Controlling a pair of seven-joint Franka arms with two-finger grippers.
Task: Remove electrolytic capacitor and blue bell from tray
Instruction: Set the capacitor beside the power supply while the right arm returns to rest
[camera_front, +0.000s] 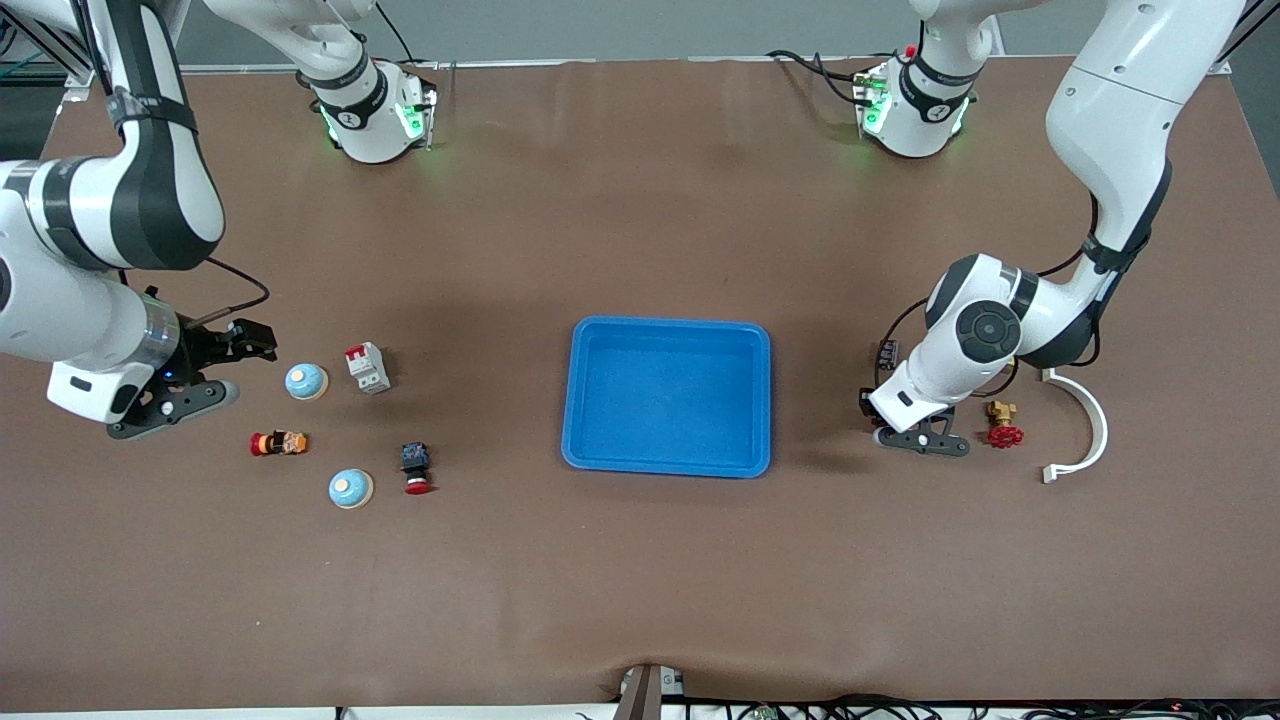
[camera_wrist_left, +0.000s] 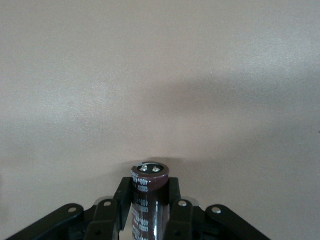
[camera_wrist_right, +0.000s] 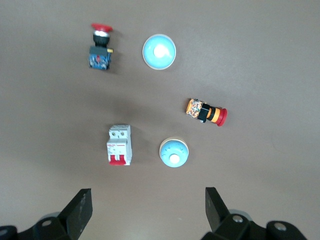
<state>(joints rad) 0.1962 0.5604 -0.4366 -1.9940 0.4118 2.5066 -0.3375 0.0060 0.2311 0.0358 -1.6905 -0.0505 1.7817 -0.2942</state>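
Observation:
A dark brown capacitor (camera_wrist_left: 149, 176) with white print stands between the fingers of my left gripper (camera_wrist_left: 149, 189), which is shut on it. That gripper (camera_front: 870, 404) hangs low over the table, between the blue tray (camera_front: 574, 400) and a red valve; the front view does not show the capacitor. Two light blue dome bells (camera_front: 306, 381) (camera_front: 351, 488) lie toward the right arm's end of the table, and both bells (camera_wrist_right: 174, 152) (camera_wrist_right: 159, 51) show in the right wrist view. My right gripper (camera_front: 252, 340) (camera_wrist_right: 148, 210) is open and holds nothing, above the table beside the bell farther from the front camera.
Around the bells lie a white and red circuit breaker (camera_front: 367, 367), a red-capped push button (camera_front: 416, 468) and a small orange and red part (camera_front: 279, 443). A red valve (camera_front: 1002, 426) and a white curved piece (camera_front: 1088, 425) lie toward the left arm's end.

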